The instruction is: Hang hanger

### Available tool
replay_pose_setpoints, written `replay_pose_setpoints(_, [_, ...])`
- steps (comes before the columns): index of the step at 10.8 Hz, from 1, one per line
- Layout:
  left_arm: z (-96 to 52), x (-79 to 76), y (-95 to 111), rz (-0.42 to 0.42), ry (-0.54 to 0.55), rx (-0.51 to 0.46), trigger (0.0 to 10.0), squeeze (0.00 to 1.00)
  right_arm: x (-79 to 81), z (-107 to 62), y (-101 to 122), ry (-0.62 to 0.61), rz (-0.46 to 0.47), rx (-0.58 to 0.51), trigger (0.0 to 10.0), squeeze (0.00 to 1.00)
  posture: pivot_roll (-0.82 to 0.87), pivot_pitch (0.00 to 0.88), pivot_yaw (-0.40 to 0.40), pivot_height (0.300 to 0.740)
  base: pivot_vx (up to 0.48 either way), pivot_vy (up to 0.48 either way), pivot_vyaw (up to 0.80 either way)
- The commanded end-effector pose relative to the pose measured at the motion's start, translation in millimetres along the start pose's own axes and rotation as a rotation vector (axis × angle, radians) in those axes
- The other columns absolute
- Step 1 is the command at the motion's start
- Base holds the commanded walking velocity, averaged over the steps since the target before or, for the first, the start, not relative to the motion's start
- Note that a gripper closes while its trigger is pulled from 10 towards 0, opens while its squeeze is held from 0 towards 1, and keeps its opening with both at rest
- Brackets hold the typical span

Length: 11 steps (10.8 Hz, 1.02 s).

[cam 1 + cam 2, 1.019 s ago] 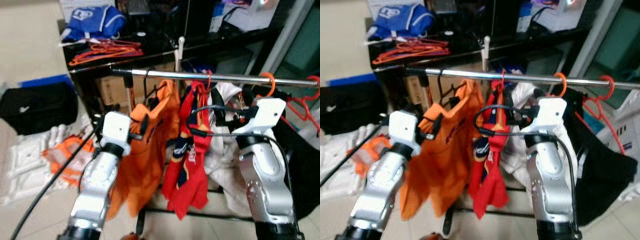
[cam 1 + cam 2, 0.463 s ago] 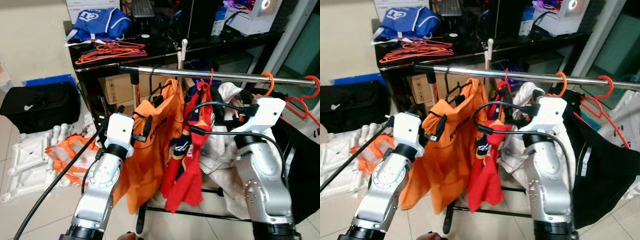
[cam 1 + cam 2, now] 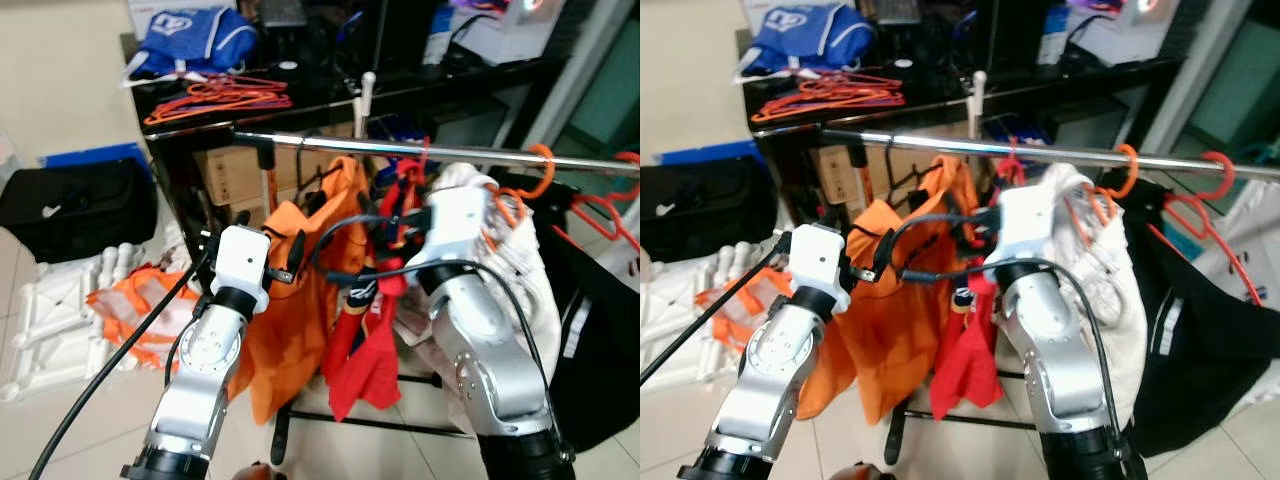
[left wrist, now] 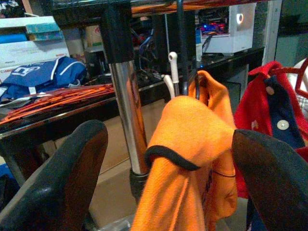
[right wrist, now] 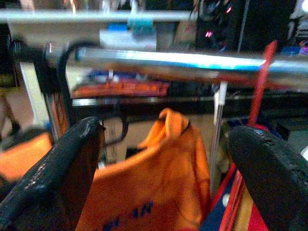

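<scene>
Both claws, left [image 4: 168, 163] and right [image 5: 163, 159], spread wide, gripping nothing

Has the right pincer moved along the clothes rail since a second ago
Yes. The right pincer has swung toward the robot's left along the rail, from beside the white garment to the red garment, facing the orange shirt.

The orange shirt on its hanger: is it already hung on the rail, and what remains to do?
Done, it seems: the orange shirt hangs from the metal rail by a black hanger hook. In hand: nothing; the left claw is open around the shirt's shoulder, and the right claw is open below the rail. Left: probably withdrawing both arms; loose orange hangers lie on the black table behind.
</scene>
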<state>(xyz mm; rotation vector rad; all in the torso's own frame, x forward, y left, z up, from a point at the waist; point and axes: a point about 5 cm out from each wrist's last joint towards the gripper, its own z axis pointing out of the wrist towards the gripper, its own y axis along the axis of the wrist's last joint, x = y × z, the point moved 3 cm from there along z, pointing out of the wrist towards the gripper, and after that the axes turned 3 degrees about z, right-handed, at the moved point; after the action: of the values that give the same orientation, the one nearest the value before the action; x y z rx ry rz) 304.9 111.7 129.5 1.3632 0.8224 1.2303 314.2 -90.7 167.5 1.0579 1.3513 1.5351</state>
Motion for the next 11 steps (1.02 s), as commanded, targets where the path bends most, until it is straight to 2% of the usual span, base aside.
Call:
replay_pose_setpoints(1, [0.3, -0.4, 0.1, 0.002, 0.006, -0.002, 10.0, 0.00, -1.4, 2.0, 3.4, -0.009, -0.025, 0.012, 10.0, 0.05, 0.02, 0.000, -0.010, 0.740, 0.000, 0.000, 0.00])
replay_pose_setpoints(5, [1.6, -1.7, -1.2, -0.002, 0.011, -0.001, 10.0, 0.00, -21.2, 8.0, -5.0, -0.143, -0.054, 0.118, 10.0, 0.06, 0.02, 0.000, -0.016, 0.740, 0.000, 0.000, 0.00])
replay_pose_setpoints(9, [3.1, -3.4, -0.8, 0.000, 0.011, -0.003, 10.0, 0.00, -22.6, 14.6, -12.2, -0.201, 0.021, 0.193, 10.0, 0.06, 0.03, 0.000, -0.019, 0.740, 0.000, 0.000, 0.00])
replay_pose_setpoints(11, [3.1, -3.2, -0.9, 0.000, 0.012, -0.004, 10.0, 0.00, -18.2, 16.5, -13.5, -0.196, 0.037, 0.203, 10.0, 0.07, 0.03, 0.000, -0.022, 0.740, 0.000, 0.000, 0.00])
